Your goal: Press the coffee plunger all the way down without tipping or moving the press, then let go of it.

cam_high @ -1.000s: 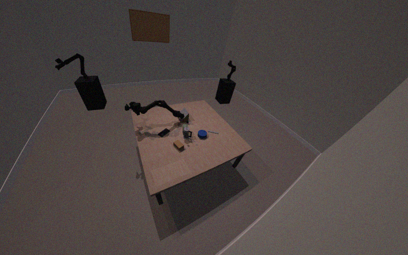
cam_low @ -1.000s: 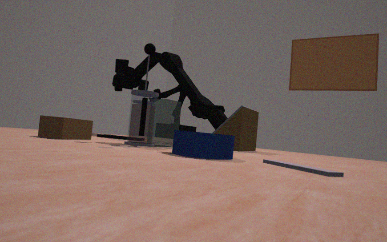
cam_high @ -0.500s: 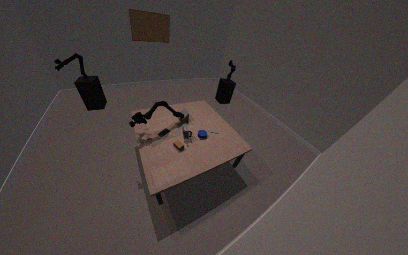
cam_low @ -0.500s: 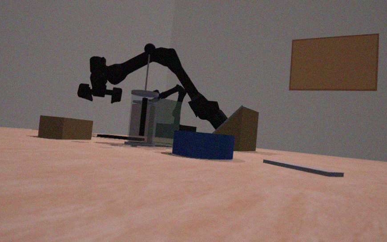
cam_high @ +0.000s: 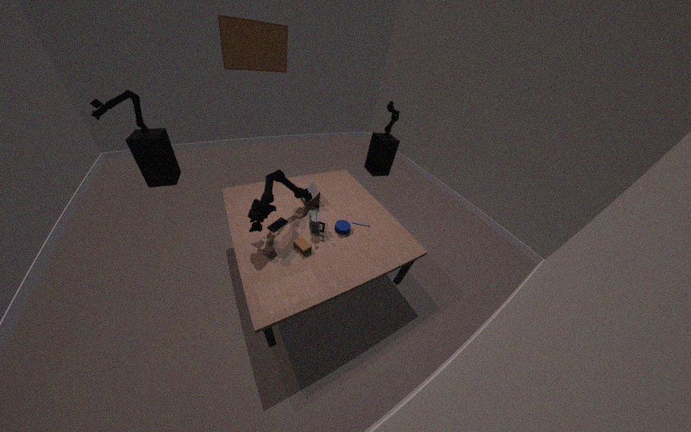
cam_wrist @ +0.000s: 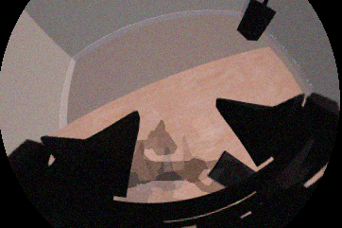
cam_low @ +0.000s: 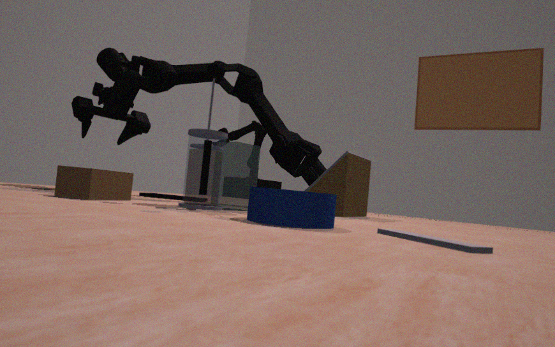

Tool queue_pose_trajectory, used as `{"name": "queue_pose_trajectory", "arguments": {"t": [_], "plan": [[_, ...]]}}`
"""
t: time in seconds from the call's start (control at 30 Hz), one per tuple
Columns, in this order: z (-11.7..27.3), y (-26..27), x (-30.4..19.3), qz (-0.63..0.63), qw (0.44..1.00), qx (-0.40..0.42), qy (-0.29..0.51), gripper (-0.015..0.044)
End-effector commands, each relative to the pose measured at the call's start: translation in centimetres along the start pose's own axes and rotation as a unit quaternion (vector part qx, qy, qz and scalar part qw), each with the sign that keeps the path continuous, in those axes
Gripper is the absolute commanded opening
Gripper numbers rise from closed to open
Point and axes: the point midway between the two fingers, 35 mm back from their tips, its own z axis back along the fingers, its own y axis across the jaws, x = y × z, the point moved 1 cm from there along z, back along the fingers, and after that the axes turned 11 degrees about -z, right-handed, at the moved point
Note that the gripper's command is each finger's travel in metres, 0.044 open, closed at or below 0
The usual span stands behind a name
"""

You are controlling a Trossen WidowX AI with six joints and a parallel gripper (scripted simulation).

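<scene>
The coffee press (cam_high: 314, 225) (cam_low: 193, 172) stands upright on the table, a clear cylinder with a black handle (cam_low: 205, 168). Its thin plunger rod (cam_low: 211, 103) rises high above the lid (cam_low: 207, 134); the plunger is up, with its disc near the top inside. In the exterior view the arm overlaps the top of the rod, so the knob cannot be made out. My gripper (cam_high: 266, 220) (cam_low: 101, 140) (cam_wrist: 179, 108) is open and empty, fingers pointing down. It is in the air to the left of the press in the top and exterior views, touching nothing. The press is not seen in the wrist view.
A wooden block (cam_high: 302, 245) (cam_low: 111, 185), a flat black slab (cam_high: 277, 224) (cam_wrist: 231, 169), a blue round object (cam_high: 342, 226) (cam_low: 291, 208), a grey strip (cam_high: 360, 224) (cam_low: 435, 242) and a brown wedge (cam_low: 357, 189) are on the table. A greenish transparent panel (cam_low: 240, 168) shows behind the press.
</scene>
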Motion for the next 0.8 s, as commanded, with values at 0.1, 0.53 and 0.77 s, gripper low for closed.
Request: {"name": "queue_pose_trajectory", "arguments": {"t": [0.1, 0.53, 0.77], "plan": [[9.4, 2.7, -7.5, 0.113, 0.985, 0.104, 0.079, 0.0440], [29.6, -1.3, -15.2, 0.325, 0.873, 0.342, 0.122, 0.0440], [38.1, -7.4, -16.2, 0.414, 0.777, 0.468, 0.077, 0.0440]]}}
